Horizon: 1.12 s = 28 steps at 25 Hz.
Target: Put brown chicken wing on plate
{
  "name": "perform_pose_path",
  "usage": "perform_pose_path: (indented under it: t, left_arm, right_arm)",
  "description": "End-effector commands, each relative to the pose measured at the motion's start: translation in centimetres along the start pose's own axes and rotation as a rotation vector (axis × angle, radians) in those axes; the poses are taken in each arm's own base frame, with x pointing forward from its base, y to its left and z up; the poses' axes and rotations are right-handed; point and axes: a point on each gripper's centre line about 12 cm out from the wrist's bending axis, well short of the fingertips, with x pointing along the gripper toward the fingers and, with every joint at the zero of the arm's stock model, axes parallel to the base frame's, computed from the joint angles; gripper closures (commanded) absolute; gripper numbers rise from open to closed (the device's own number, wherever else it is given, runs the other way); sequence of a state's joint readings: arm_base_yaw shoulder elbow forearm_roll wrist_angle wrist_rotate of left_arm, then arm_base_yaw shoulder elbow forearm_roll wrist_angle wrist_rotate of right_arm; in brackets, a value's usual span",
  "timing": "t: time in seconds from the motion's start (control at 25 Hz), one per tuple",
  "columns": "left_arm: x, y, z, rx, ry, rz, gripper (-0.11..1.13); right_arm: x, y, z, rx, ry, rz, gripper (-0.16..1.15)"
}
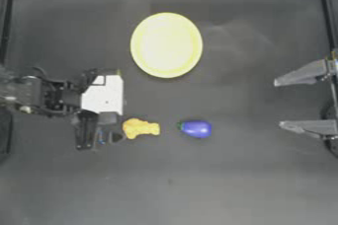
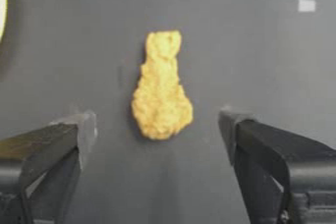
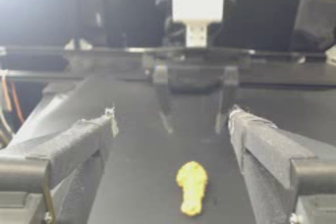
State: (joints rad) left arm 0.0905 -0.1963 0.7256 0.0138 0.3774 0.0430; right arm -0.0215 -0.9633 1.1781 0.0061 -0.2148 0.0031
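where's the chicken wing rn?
In the top view the brown chicken wing lies on the table left of centre, below the plate, between the open left gripper and the purple eggplant toy, touching neither.

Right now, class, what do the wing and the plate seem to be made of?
Wing: probably moulded plastic or foam; lumpy, matte yellow-orange surface like breading. Plate: likely plastic; smooth, evenly pale yellow, raised rim, no clear shine.
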Motion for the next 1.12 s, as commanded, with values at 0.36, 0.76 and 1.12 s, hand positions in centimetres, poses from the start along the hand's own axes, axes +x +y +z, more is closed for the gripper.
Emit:
perform_pose_path:
  t: [0.36,0.76,1.12]
  left_arm:
    - [4.1,-0.5,0.7,0.011,0.065,-0.015,-0.01]
    - [7.0,-0.3,-0.4,0.003,0.111,-0.012,-0.01]
    - [7.5,0.1,-0.7,-0.005,0.116,-0.007,0.17]
  right_arm:
    - [0.1,0.0,0.2,0.005,-0.006,-0.001,-0.01]
    - [0.1,0.1,0.3,-0.003,-0.012,0.007,0.00]
    - [0.1,0.3,0.2,-0.004,-0.009,0.014,0.00]
